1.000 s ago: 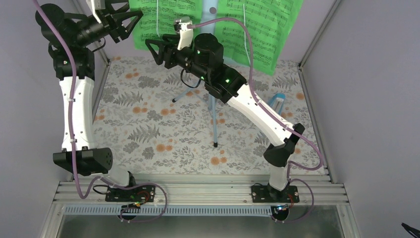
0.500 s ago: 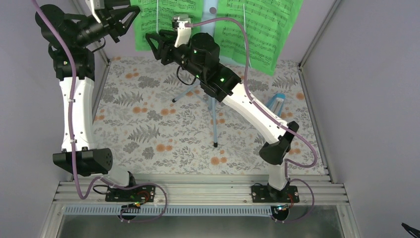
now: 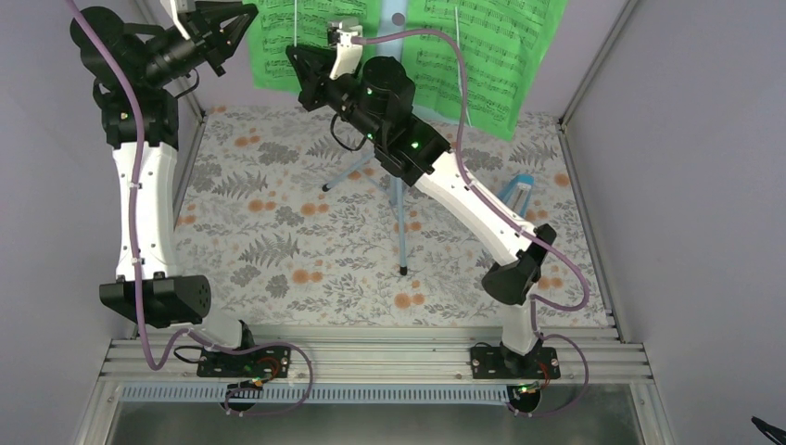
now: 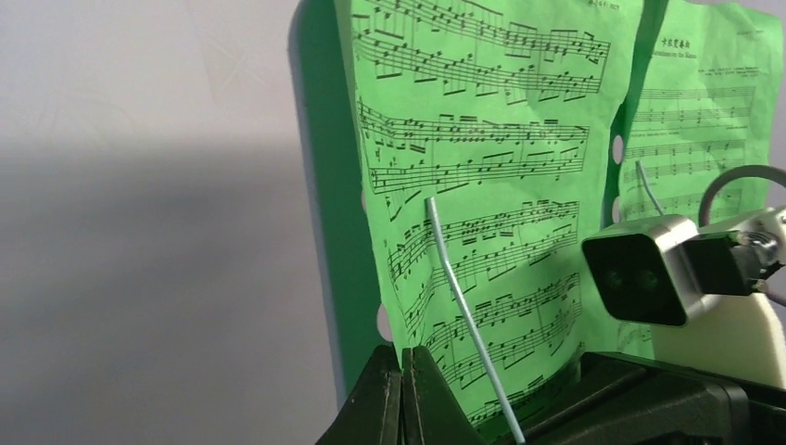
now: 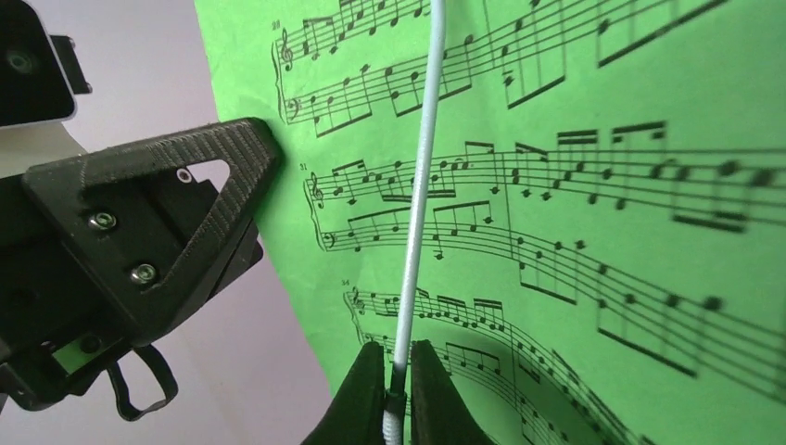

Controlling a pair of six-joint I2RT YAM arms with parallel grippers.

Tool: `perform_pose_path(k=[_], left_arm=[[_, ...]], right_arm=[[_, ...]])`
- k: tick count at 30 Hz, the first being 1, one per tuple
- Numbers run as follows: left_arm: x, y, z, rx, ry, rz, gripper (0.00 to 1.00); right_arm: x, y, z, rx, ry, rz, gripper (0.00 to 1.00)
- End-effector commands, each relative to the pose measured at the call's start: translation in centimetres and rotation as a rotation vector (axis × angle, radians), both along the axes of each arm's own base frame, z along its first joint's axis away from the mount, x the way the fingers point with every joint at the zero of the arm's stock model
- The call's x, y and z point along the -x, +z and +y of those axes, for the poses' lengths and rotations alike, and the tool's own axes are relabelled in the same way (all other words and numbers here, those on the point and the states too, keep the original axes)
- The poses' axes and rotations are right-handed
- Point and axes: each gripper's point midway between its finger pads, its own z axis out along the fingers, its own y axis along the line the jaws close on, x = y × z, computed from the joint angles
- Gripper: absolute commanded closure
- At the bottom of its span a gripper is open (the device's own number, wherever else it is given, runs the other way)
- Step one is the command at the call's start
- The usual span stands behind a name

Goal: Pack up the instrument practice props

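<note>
Bright green sheet-music pages hang on the pale blue music stand, whose pole and tripod legs rise from the floral mat. My left gripper is shut on the left page's lower left edge, pinching the green paper. My right gripper is shut on the stand's white wire page holder; its fingers clamp the wire's base in front of the page. The small blue metronome stands at the mat's right, beside the right arm.
Grey enclosure walls close in the left, right and back sides. The left gripper's black body sits close to the right gripper. The right wrist camera is near the page. The arm bases stand on a metal rail.
Both grippers went from open to shut. The left closed on the page edge. The right arm moved up and left, and closed on the wire holder.
</note>
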Motion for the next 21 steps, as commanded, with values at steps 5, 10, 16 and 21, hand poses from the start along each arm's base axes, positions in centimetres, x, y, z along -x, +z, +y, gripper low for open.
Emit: perform_pose_path(k=[5, 10, 16, 21], left_arm=[[-2.7, -0.8, 1.4, 0.078, 0.095, 0.1, 0.98], [-3.9, -0.8, 2.5, 0.128, 0.175, 0.152, 0.98], [-5.2, -1.3, 3.4, 0.157, 0.219, 0.209, 0.98], [-5.5, -1.4, 3.7, 0.165, 0.233, 0.216, 0.98]], right_arm=[[0.1, 1.0, 0.6, 0.001, 0.021, -0.088, 0.97], [0.5, 0.9, 1.1, 0.034, 0.035, -0.155, 0.97], [0.8, 0.5, 1.5, 0.084, 0.036, -0.256, 0.97], [0.5, 0.2, 1.6, 0.124, 0.012, -0.3, 0.97]])
